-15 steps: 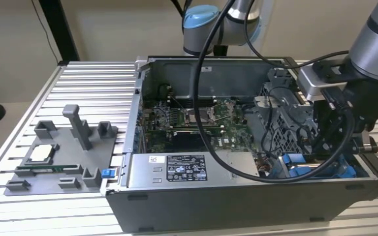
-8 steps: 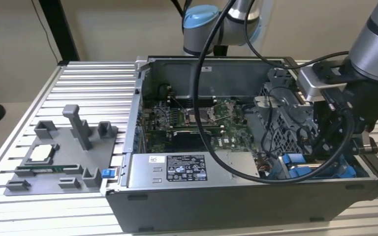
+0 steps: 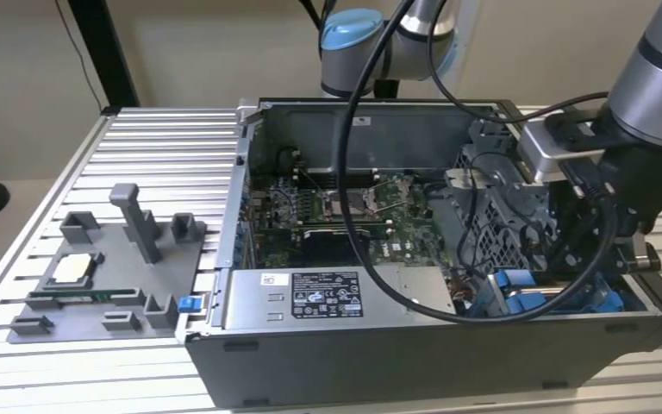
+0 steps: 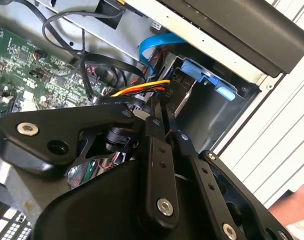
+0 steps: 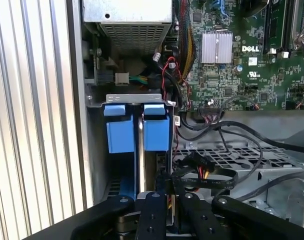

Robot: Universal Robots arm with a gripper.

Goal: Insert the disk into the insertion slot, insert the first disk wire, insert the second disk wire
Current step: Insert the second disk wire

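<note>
The gripper (image 5: 164, 187) is down inside the computer case (image 3: 423, 362), fingers pinched narrow on a connector with coloured wires (image 4: 142, 90), just beside the blue-railed insertion slot (image 5: 137, 125).

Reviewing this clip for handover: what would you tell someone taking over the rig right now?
Gripper: down inside the open computer case, at the insertion slot in the near right corner in the exterior view; fingers closed around a wire connector with yellow, orange and red leads.
Disk: appears seated on edge in the slot, blue frame tabs showing.
Done: disk insertion, apparently.
Left: whether either wire is fully plugged cannot be told.
</note>
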